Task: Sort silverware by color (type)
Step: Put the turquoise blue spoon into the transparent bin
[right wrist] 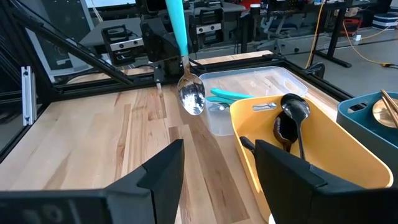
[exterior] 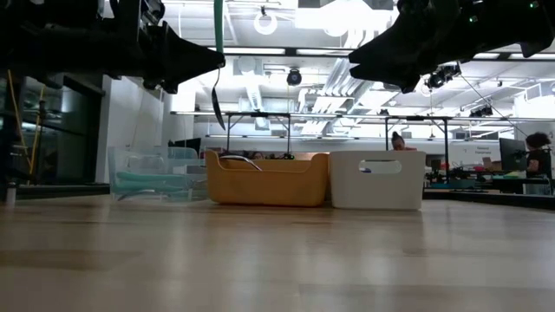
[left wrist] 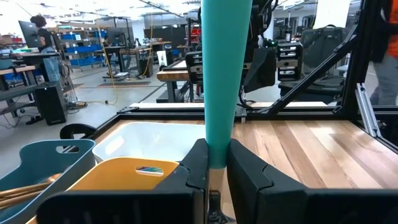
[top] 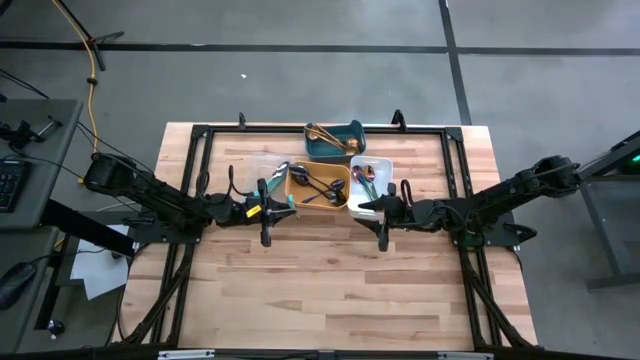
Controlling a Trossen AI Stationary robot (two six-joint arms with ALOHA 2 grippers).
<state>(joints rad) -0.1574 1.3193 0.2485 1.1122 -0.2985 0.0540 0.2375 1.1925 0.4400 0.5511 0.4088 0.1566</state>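
Note:
My left gripper [top: 280,208] is shut on a teal-handled silver spoon [right wrist: 191,96], which hangs high above the wood between the clear bin [top: 258,176] and the yellow bin [top: 320,186]. My right gripper [top: 366,208] stands open in front of the white bin [top: 372,186], with nothing between its fingers [right wrist: 217,168]. Teal-handled pieces [right wrist: 227,95] lie in the clear bin. Black spoons [right wrist: 291,119] lie in the yellow bin, gold pieces [top: 322,137] in the teal bin [top: 340,140], and iridescent pieces [top: 364,180] in the white one. My left gripper pinches the lower end of the spoon's teal handle [left wrist: 217,152] between its two fingers. The fingers come level from the table's left and lie across the spoon. The spoon stands upright, handle above the fingers and bowl [exterior: 217,108] hanging below, clear of the table and bins.
The four bins cluster at the table's far middle, inside a black frame [top: 200,130] that runs along the far and side edges. Bare wood [top: 320,290] stretches across the near half. People stand at benches in the room behind.

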